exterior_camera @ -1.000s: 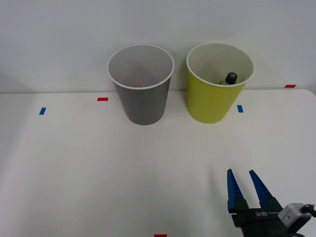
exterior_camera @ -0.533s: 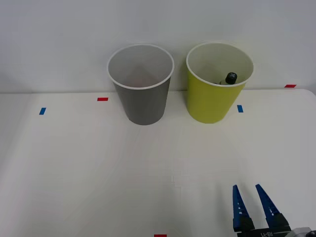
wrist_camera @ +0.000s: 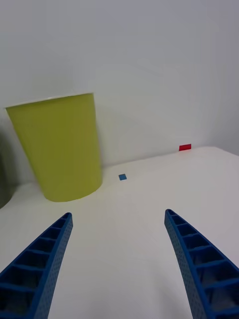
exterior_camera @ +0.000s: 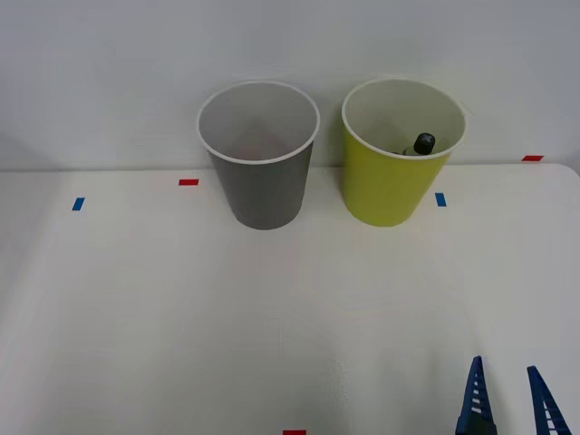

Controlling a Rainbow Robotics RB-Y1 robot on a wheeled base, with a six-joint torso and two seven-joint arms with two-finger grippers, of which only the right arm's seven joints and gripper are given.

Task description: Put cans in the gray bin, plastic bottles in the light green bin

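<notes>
1. I have the right gripper (exterior_camera: pixel 510 401) at the lower right edge of the front view. Its blue ribbed fingers (wrist_camera: pixel 196 259) stand apart with bare table between them; it is released and carries nothing.

2. The tall tapered gray plastic bin with the white rim (exterior_camera: pixel 260 154) stands upright at upper centre of the front view. I cannot make out its contents with confidence.

3. The tall tapered yellow-green plastic bin with the whitish rim (exterior_camera: pixel 399 152) stands upright just to the right of the gray one, apart from it. In the wrist view its outer wall (wrist_camera: pixel 59 147) rises beyond the open fingers.

4. One small plastic bottle with a black screw cap (exterior_camera: pixel 422 143) lies inside the yellow-green bin, against its right inner wall. Only the cap and a little below it show; the body is hidden by the rim.

5. The white table (exterior_camera: pixel 181 317) carries small red and blue tape marks (exterior_camera: pixel 188 182); I see no can or bottle lying loose on it.

6. Handling judgement: a bottle of this kind looks light and thin-walled, so it would yield under a hard squeeze, and a smooth label could slip. I would take it across the mid-body with moderate closure, not at the narrow cap.

7. Progress judgement: at least one bottle is sorted correctly, and nothing on the table awaits picking.
</notes>
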